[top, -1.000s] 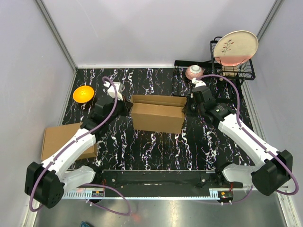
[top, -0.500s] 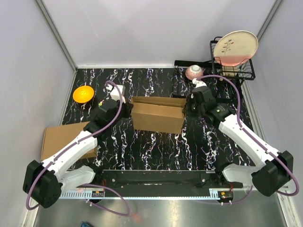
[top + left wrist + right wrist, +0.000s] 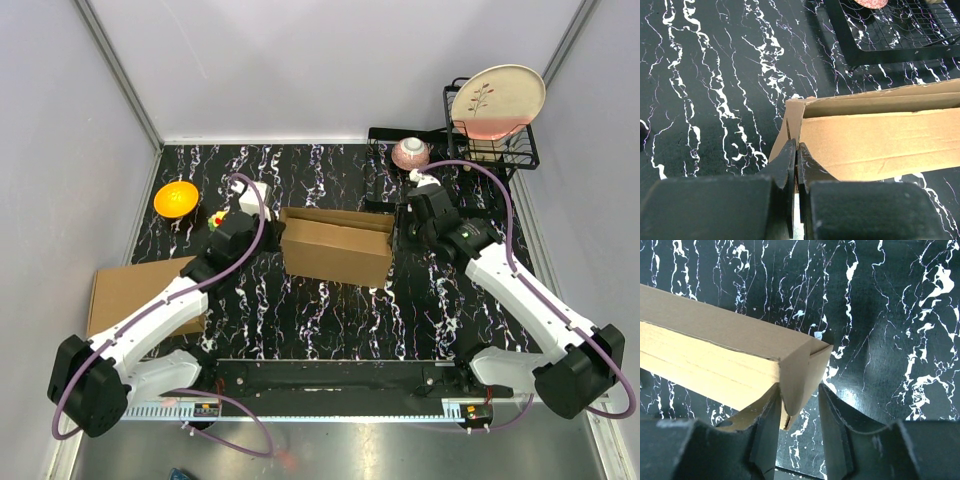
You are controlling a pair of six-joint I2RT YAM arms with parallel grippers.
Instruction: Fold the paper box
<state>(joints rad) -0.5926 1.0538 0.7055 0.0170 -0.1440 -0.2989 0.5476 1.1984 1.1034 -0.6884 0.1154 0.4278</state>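
Bright, even overhead light — soft shadows, little glare, left pincer (image 3: 794,150) blurred up close.

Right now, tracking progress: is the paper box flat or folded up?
Partly folded: the paper box has walls standing upright, a gap open along its top.

right gripper (image 3: 797,392): jaws stood apart | paper box (image 3: 730,340): end corner was between them | table (image 3: 890,315): black, white-veined

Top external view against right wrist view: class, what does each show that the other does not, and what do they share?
Top external only: orange bowl, second carton, plate, pink bowl. Right wrist only: the right gripper, fingers parted around a corner tab of the paper box. Both: the paper box on the marbled table.
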